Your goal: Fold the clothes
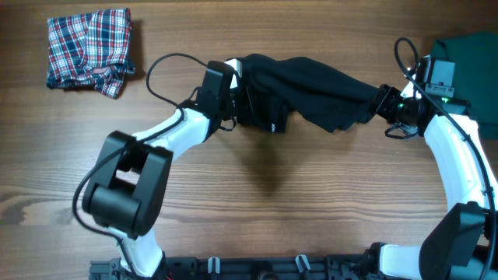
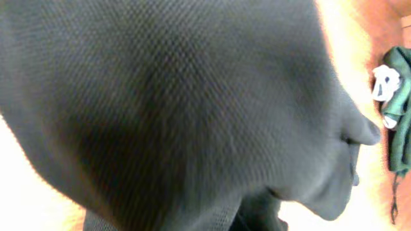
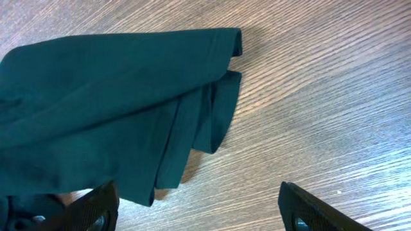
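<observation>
The black shirt (image 1: 311, 82) hangs bunched between my two arms, with a shadow on the table under it. My left gripper (image 1: 231, 84) is buried in its left end; black fabric (image 2: 180, 96) fills the left wrist view and hides the jaws. My right gripper (image 1: 379, 101) is at the shirt's right end. In the right wrist view its jaws (image 3: 192, 205) are wide open, and a folded edge of the shirt (image 3: 96, 109) lies just ahead of the left finger. The plaid garment (image 1: 88, 48) lies folded at the far left. The dark green garment (image 1: 467, 54) lies at the far right.
The wooden table (image 1: 311, 202) carries all of this. The green garment also shows at the right edge of the left wrist view (image 2: 399, 109). Cables loop above both wrists.
</observation>
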Action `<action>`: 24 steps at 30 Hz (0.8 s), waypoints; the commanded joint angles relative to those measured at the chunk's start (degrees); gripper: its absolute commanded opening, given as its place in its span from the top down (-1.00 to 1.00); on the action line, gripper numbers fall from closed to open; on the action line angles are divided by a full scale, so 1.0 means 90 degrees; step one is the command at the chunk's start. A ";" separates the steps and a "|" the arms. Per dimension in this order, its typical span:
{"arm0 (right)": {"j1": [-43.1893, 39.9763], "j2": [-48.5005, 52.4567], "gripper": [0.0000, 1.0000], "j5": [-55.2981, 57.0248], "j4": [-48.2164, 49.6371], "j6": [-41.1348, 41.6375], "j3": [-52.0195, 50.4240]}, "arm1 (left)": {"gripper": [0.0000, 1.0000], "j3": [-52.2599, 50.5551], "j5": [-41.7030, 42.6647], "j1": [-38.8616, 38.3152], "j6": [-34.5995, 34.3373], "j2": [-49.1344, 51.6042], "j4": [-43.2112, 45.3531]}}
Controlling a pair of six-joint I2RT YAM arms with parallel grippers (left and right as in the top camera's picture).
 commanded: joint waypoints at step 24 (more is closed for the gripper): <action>0.0017 0.0097 -0.75 -0.0882 -0.0007 0.0240 -0.0097 | 0.92 0.0143 0.0245 -0.0007 0.0770 -0.3711 -0.1042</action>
